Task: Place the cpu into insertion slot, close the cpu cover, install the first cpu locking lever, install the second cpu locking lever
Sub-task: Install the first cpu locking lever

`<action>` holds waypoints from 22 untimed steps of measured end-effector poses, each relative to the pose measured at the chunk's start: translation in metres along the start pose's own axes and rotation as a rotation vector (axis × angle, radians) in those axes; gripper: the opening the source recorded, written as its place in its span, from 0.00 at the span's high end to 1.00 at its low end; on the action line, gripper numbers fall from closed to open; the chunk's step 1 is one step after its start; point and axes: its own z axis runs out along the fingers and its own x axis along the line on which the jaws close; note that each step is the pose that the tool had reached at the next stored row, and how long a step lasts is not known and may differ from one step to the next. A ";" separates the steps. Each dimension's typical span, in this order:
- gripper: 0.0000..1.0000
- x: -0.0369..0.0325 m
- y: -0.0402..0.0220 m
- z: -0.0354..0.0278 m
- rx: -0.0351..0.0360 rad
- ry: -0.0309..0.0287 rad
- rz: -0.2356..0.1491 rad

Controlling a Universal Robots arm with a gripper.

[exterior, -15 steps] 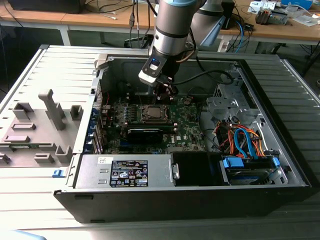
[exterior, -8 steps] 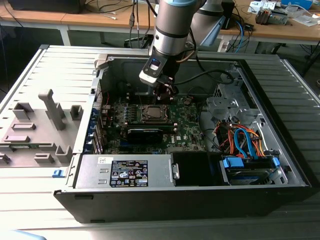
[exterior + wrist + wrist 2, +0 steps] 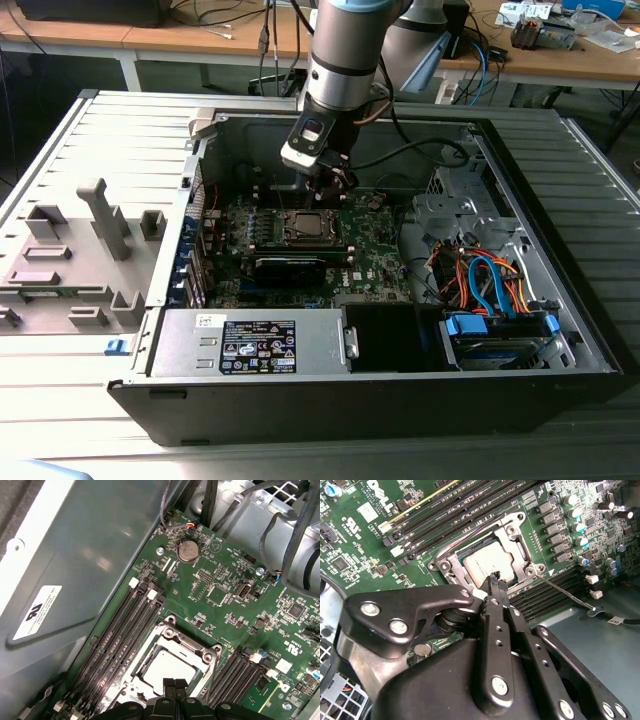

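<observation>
Black gripper (image 3: 495, 578), pinched shut and empty, hovers directly over one edge of the small silvery-grey square cpu (image 3: 487, 560), seated in the silver-rimmed dark insertion slot (image 3: 443, 565) beneath the flat-lying thin silver cpu cover (image 3: 516, 539).

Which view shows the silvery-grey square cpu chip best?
Second wrist view: the silvery-grey square cpu is close, top mostly showing. First wrist view: the black gripper overlaps its edge. Exterior view: a small patch.
</observation>
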 end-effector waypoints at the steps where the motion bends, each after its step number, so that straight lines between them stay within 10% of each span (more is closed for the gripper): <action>1: 0.89 0.0000 0.0000 0.0000 0.0001 -0.0005 -0.005; 22: 0.89 0.0000 0.0000 0.0000 0.0025 -0.0071 -0.080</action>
